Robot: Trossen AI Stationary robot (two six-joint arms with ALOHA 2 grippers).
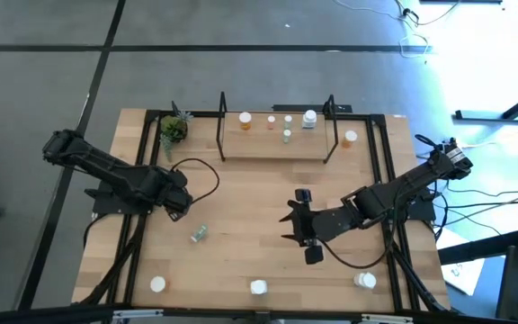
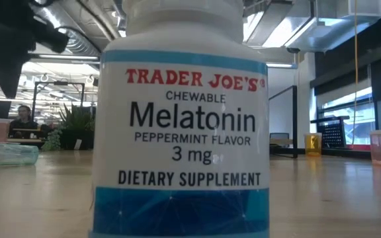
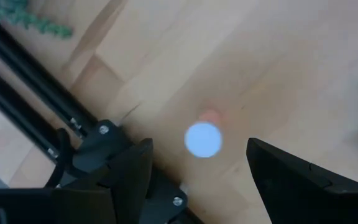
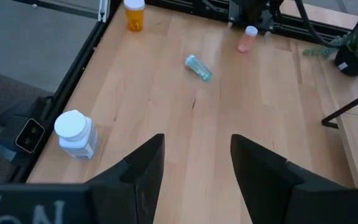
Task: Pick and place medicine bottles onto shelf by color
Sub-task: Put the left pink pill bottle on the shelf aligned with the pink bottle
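My left gripper (image 1: 180,203) hung over the left part of the table (image 1: 241,193), fingers spread wide with nothing between them touching. Directly below, centred between the two fingers (image 3: 291,177) in the left wrist view, stood a small orange-bodied bottle (image 3: 204,138) seen cap-on; the body colour is faint there, so I call it orange with some reserve. It stood upright on the wood, not gripped.

My right gripper (image 1: 300,225) sat near the table's middle, fingers partly apart and holding nothing.

The shelf (image 1: 277,144) lay along the far edge, between its black end frames. On it: an orange bottle with a white cap (image 1: 245,119), a small one (image 1: 272,121), two pale green ones (image 1: 287,135), and a larger white bottle (image 1: 309,119). Another orange bottle (image 1: 351,139) stood just beside the shelf's right frame.

Still on the table: a pale green bottle lying on its side (image 1: 199,235) near my left gripper, an orange bottle at the near left corner (image 1: 157,284), a white melatonin bottle at the near edge (image 1: 258,287), and a white bottle at the near right (image 1: 365,281).

A potted plant (image 1: 174,129) stood left of the shelf.
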